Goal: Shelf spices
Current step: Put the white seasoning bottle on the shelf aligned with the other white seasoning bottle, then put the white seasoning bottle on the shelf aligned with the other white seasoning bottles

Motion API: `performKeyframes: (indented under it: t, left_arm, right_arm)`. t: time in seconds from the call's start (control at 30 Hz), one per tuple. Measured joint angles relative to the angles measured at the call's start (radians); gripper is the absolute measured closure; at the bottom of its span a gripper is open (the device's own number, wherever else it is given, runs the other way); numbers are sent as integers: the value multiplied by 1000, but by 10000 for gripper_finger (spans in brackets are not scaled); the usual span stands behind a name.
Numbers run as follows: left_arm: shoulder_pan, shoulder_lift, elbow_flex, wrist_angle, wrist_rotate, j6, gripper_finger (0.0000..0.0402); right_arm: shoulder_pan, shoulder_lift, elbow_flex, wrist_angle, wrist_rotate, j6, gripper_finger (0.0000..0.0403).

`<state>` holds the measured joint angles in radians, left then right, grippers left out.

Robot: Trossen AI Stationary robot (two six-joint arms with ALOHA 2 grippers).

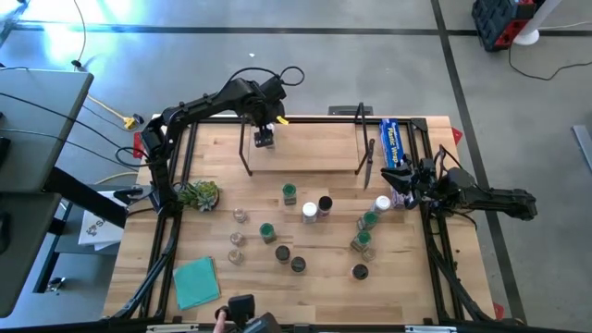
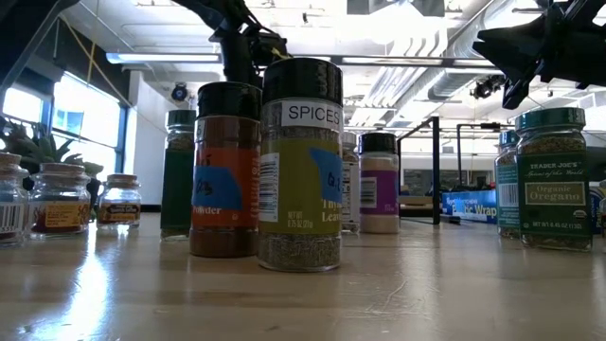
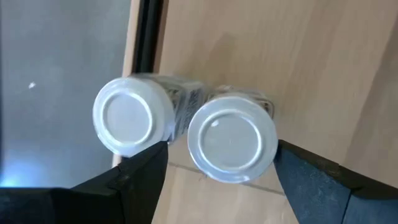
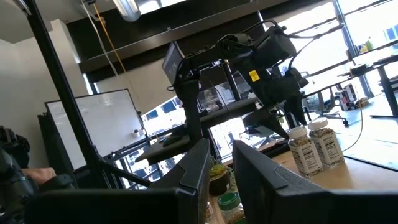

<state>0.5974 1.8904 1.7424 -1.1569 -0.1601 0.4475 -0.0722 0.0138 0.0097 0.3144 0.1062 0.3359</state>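
The low light-wood shelf with thin black metal ends (image 1: 305, 148) stands at the far side of the table. Two small clear spice jars with white lids (image 3: 231, 138) stand upright on its left end, side by side. About a dozen more small jars (image 1: 289, 193) with green, white, black and tan lids stand scattered on the table in front of it.

The wooden table (image 1: 407, 277) carries the shelf (image 1: 305, 153), scattered spice jars (image 1: 296, 227), a teal cloth (image 1: 196, 282) and a blue box (image 1: 394, 141).
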Motion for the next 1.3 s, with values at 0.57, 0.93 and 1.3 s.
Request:
performKeyframes:
  t: [0.57,0.93,1.3]
  left_arm:
    - [-56,-110,0,-9,-50,-50,117]
    - [-215,-369,-202,132,164,-217,117]
    - [-502,-717,-716,440,-127,-625,117]
  right_arm:
    - [0,0,0,0,0,0,337]
    - [1,63,44,48,-136,-63,337]
    - [1,733,423,-69,-214,-246,334]
